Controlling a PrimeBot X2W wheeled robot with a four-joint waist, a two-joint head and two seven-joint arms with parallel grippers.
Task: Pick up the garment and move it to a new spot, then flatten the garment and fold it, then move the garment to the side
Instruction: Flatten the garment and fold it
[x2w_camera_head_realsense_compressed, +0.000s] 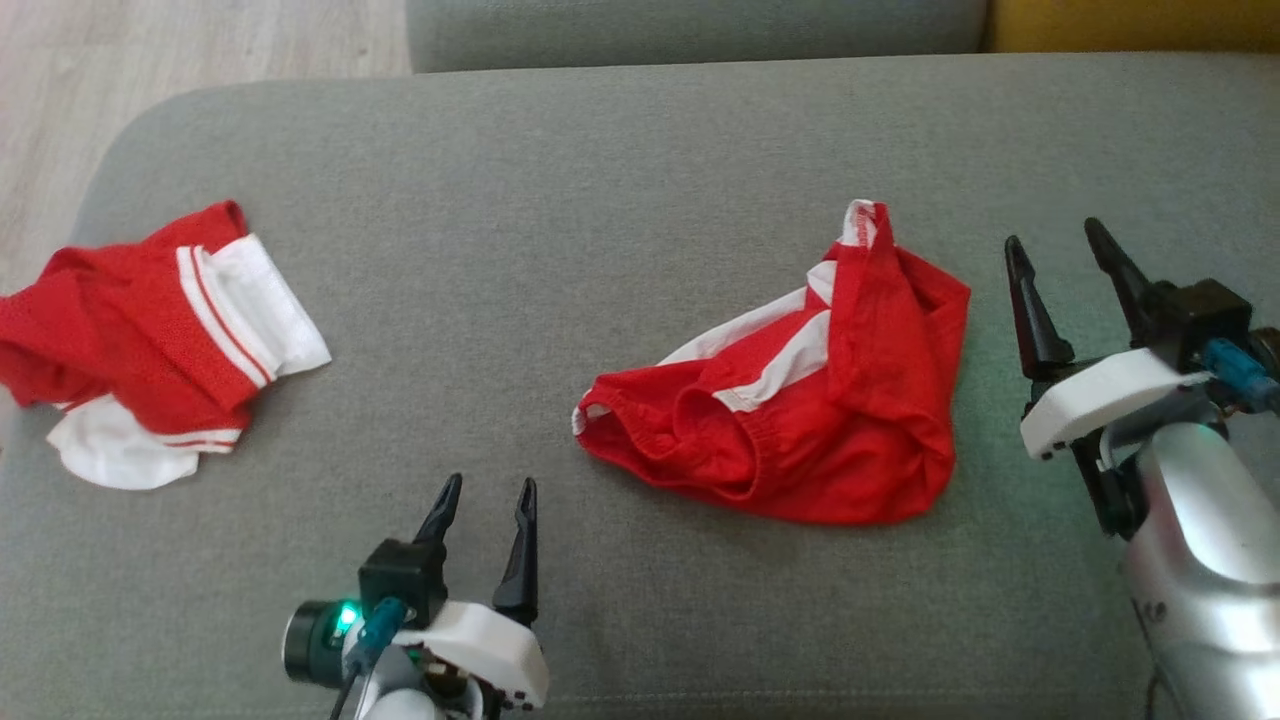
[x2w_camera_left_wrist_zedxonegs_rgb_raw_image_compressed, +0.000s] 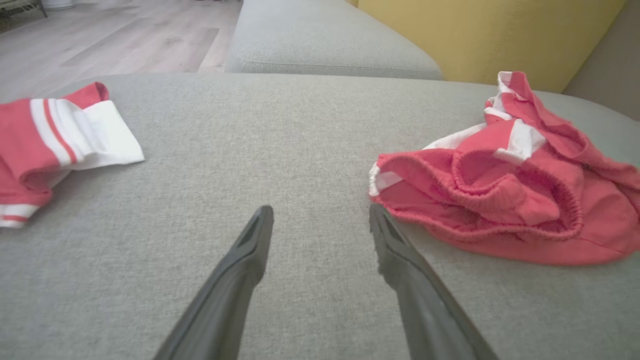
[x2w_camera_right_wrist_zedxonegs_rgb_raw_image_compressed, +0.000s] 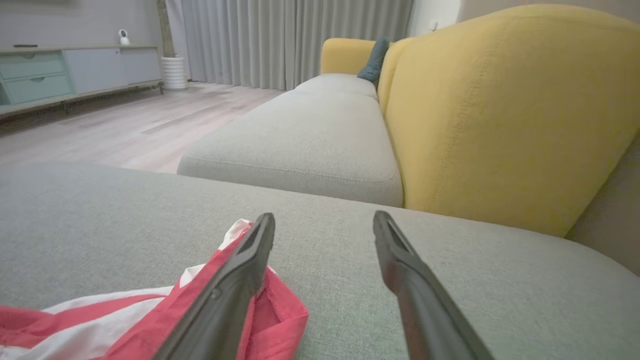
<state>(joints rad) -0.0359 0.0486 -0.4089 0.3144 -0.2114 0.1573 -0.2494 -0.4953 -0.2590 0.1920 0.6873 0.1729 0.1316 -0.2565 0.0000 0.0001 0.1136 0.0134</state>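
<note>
Our left hand (x2w_camera_head_realsense_compressed: 490, 482) at 6 o'clock gapes empty, right hand (x2w_camera_head_realsense_compressed: 1052, 232) at 3 likewise. We reckon it's pickup time, so next: close on the crumpled garment (x2w_camera_head_realsense_compressed: 800, 420).

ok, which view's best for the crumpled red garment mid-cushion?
Head view: the whole red garment is in sight on the grey cushion. Left wrist view gives a low angle, the garment cut off at the right edge. Right wrist view catches one corner, bottom left.
</note>
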